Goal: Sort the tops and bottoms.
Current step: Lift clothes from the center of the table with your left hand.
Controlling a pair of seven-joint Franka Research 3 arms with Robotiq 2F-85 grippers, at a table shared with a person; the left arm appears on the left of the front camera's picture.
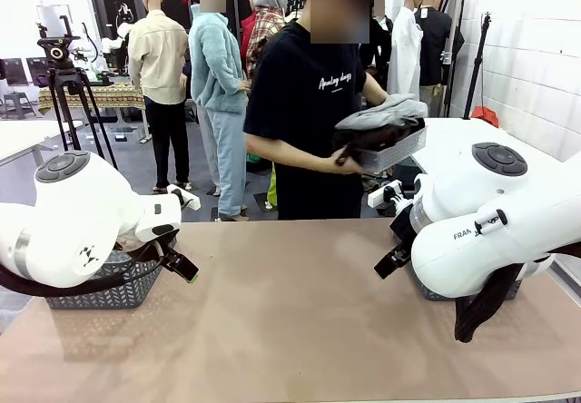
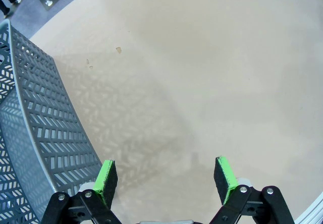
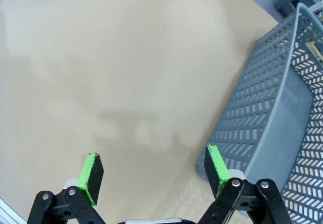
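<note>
Grey knit T-shirt (image 1: 386, 111) lies crumpled atop a dark brown garment (image 1: 377, 135), both heaped in a mesh basket (image 1: 399, 152) that the person's hand (image 1: 345, 160) holds beyond the far edge of the table (image 1: 290, 321). Left gripper (image 2: 164, 171) and right gripper (image 3: 154, 168) hover over bare tabletop, jaws spread and empty, beside the left bin (image 2: 45, 143) and the right bin (image 3: 272, 133). Risk: if the heap arrives bunched, one pinch could drag top and bottom together.

White brick wall (image 1: 536, 49), grey floor (image 1: 136, 162)
</note>
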